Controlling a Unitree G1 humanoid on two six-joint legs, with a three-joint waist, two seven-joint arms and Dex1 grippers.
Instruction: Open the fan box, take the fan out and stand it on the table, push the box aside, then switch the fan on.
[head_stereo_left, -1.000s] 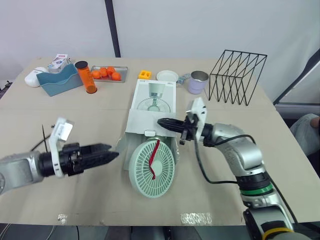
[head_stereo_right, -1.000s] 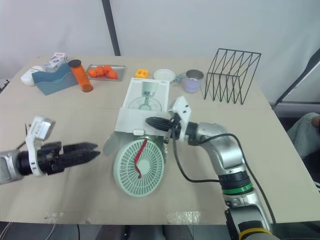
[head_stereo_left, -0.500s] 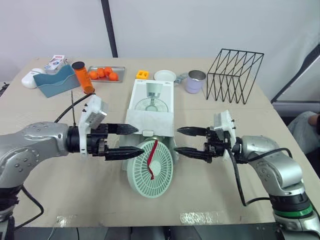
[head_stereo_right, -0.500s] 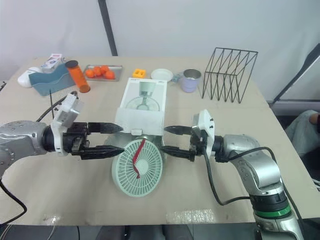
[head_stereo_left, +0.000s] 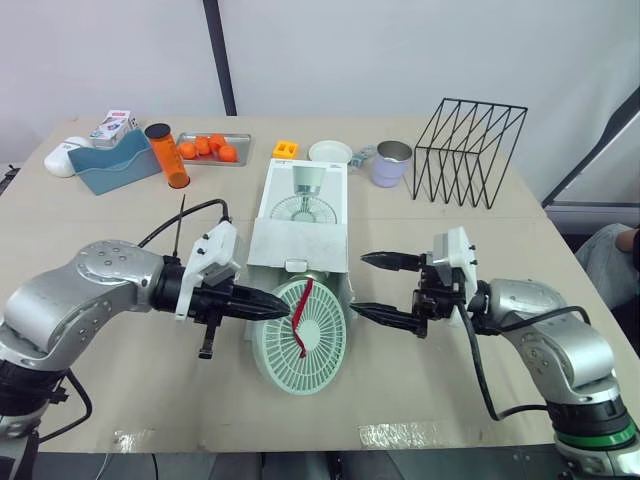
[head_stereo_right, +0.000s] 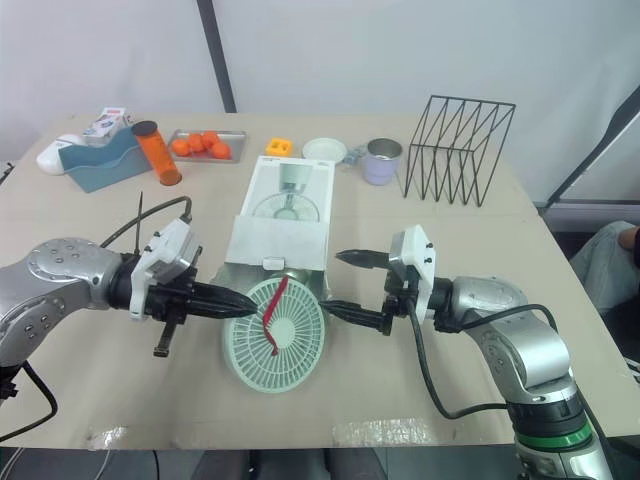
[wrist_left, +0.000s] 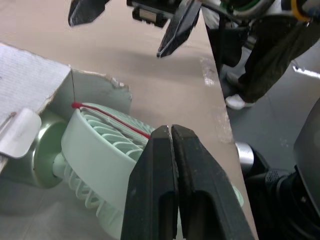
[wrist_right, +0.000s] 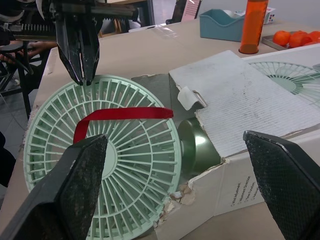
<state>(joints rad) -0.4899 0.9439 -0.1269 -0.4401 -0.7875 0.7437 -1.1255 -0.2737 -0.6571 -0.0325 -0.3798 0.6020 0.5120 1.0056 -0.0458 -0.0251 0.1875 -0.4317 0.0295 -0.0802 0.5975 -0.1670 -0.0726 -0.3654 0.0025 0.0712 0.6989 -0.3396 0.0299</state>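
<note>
Head views: the box (head_stereo_left: 303, 215) lay flat mid-table (head_stereo_left: 120, 390), its near end torn open. The fan (head_stereo_left: 302, 335) stuck out of that end, its round grille leaning toward the table's front edge and its base inside the mouth. The left gripper (head_stereo_left: 283, 307) was clenched, tips at the grille's left rim. The right gripper (head_stereo_left: 360, 283) sat just right of the fan, released, one finger high and one low, holding nothing.

Left wrist view: its two fingers were pressed together, nothing between them, right above the grille's edge. Touching or just clear, I could not tell.

Right wrist view: its own fingers stood wide apart with the grille and a red strap (wrist_right: 125, 114) framed between them.

Judgement: extraction is under way. Best to close the left gripper on the grille's rim, not the thin ribs or the strap, then draw the fan straight out along the box so the base clears the torn flap. The right should stay by the box rather than nudge the fan.
</note>
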